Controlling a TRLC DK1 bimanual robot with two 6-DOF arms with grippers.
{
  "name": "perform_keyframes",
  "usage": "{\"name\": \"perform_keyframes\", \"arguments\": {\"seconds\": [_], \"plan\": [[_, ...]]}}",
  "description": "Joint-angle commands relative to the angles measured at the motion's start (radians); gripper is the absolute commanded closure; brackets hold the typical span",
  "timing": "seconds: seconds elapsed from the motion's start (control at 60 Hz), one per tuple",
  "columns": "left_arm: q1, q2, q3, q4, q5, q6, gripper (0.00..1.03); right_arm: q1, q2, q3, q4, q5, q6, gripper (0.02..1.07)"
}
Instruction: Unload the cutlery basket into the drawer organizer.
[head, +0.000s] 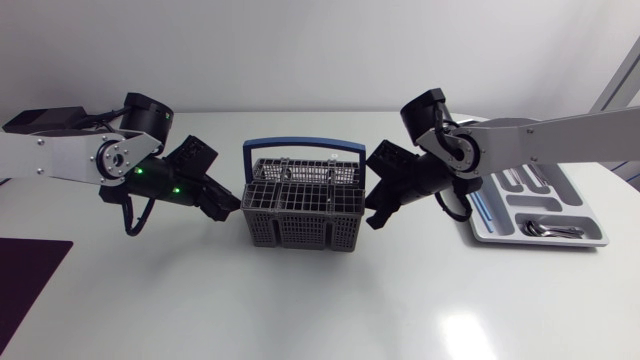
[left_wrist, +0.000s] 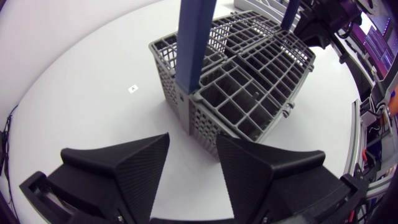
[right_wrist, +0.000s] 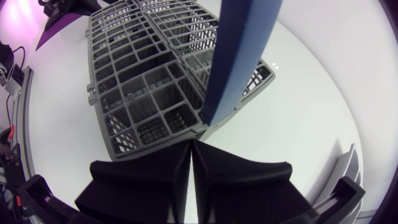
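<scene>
You're seeing the grey mesh cutlery basket (head: 303, 208) w/ upright blue handle (head: 303, 143) sitting at the middle of the counter (head: 300, 300). Left pincer (head: 230, 207), spread, is hovering beside one end; right pincer (head: 375, 218), pressed together, is hovering at the opp. end. Drawer organizer (head: 590, 238) is lying beyond, holding cutlery (head: 548, 230).

Looking like a robotics lab: sitting on a plain white surface (head: 320, 310), a grey cutlery basket (head: 300, 230) and a drawer organizer (head: 540, 243), flanked by the left arm (head: 60, 155) and right arm (head: 560, 135) coming in from either side.
</scene>
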Motion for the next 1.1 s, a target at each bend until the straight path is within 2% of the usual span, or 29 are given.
{"name": "perform_keyframes", "arguments": {"seconds": [0.0, 0.3, 0.75, 1.083], "plan": [[-0.033, -0.042, -0.014, 0.004, 0.032, 0.018, 0.49, 0.004, 0.036, 0.044, 0.019, -0.018, 0.029, 0.97], [-0.054, -0.06, -0.01, -0.004, 0.032, 0.012, 0.48, -0.008, 0.027, 0.037, 0.012, -0.018, 0.029, 0.97], [-0.007, -0.029, 0.013, 0.0, 0.03, 0.015, 0.48, 0.035, -0.019, -0.005, 0.005, -0.016, 0.046, 0.97], [-0.002, -0.023, 0.012, 0.0, 0.03, 0.018, 0.48, 0.017, -0.022, -0.017, 0.009, 0.005, 0.049, 0.97]]}}
